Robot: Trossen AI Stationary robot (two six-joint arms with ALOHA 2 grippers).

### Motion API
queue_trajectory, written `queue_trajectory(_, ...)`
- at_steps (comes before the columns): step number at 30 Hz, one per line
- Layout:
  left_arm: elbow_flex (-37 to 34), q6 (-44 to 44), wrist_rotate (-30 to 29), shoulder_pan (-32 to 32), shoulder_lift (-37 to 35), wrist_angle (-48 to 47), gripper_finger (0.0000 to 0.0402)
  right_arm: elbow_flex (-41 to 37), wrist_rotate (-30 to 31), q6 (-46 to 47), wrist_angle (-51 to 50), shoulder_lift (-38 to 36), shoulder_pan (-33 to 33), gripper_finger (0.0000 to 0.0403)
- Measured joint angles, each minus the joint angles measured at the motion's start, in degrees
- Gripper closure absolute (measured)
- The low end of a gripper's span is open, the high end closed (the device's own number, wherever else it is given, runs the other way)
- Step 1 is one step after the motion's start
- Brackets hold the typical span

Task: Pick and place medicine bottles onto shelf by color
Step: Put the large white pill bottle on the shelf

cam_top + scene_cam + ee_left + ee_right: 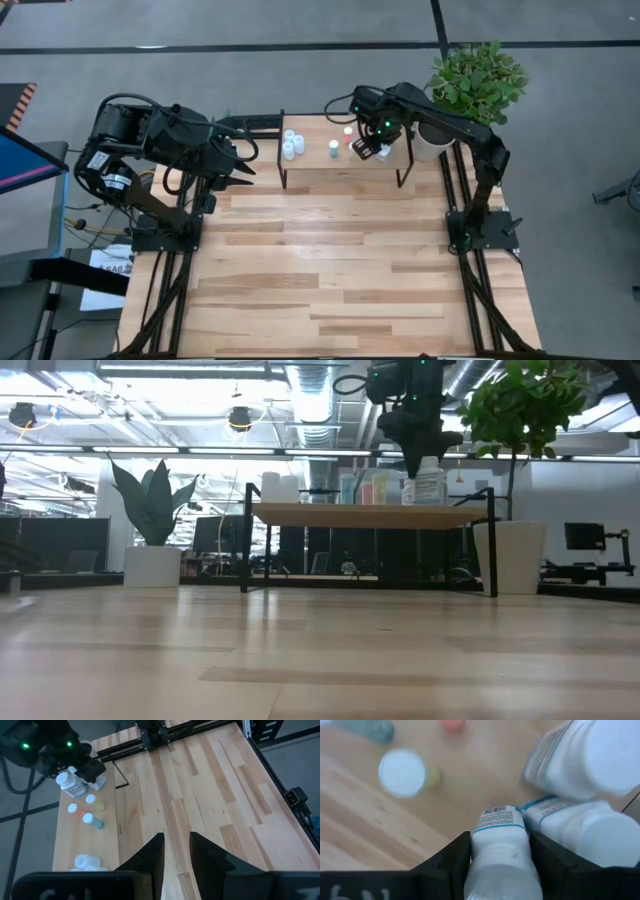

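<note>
White medicine bottles stand on the shelf (345,160), a small light-wood platform on thin black legs at the far edge of the table (340,270). Cluster of all-white bottles (291,144) sits at the shelf's left end. Near the middle stand a teal-bodied bottle (334,149) and a red-bodied bottle (349,133), each with a white cap, apart from one another.

Right gripper (368,146) is over the right part of the shelf, fingers clamped on a white bottle with a blue-banded label (501,852); in the right wrist view the bottle fills the gap between both fingers. Two more white bottles (580,755) lie just beside it, the nearer one touching or almost touching the held bottle. A small white-capped bottle with a yellowish body (407,773) stands apart on the shelf top.

Left gripper (240,172) hovers above the table just left of the shelf, fingers (152,857) parted with bare wood showing between them, holding nothing.

Potted plant (478,82) stands beyond the shelf's right end.
</note>
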Motion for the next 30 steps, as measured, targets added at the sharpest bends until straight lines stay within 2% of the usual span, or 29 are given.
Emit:
queue_trajectory(12, 0.0, 0.1, 0.0, 0.0, 0.0, 0.0, 0.0324, 0.0, -0.1, -1.4, 2.8, 0.0, -2.3, 0.02)
queue_trajectory(22, 0.0, 0.1, 0.0, 0.0, 0.0, 0.0, 0.0324, 0.0, 0.0, -3.0, 4.2, 0.1, -2.5, 0.0163)
queue_trajectory(30, 0.0, 0.1, 0.0, 0.0, 0.0, 0.0, 0.0324, 0.0, 0.0, -3.0, 4.6, 0.1, -2.7, 0.0162)
